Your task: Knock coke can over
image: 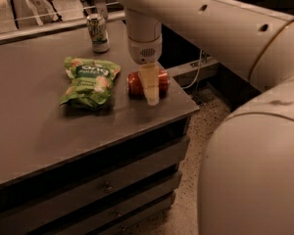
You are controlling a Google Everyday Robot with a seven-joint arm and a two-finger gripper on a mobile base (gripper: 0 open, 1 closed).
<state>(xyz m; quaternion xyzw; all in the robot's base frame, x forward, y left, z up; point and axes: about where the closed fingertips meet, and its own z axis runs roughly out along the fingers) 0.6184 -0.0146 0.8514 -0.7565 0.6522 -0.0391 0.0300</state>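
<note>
Gripper (151, 94) points down in front of the coke can (136, 82), open or closed can't tell, can lying on its side near the table's (49, 136) right edge, green snack bag (90, 81) just left, pale soda can (98, 32) upright behind.

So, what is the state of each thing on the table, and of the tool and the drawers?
coke can: lying on its side.
green-and-white can: standing upright at the back.
snack bag: lying flat, left of the coke can.
tool: pointing down, in front of the coke can.
drawers: shut.
</note>
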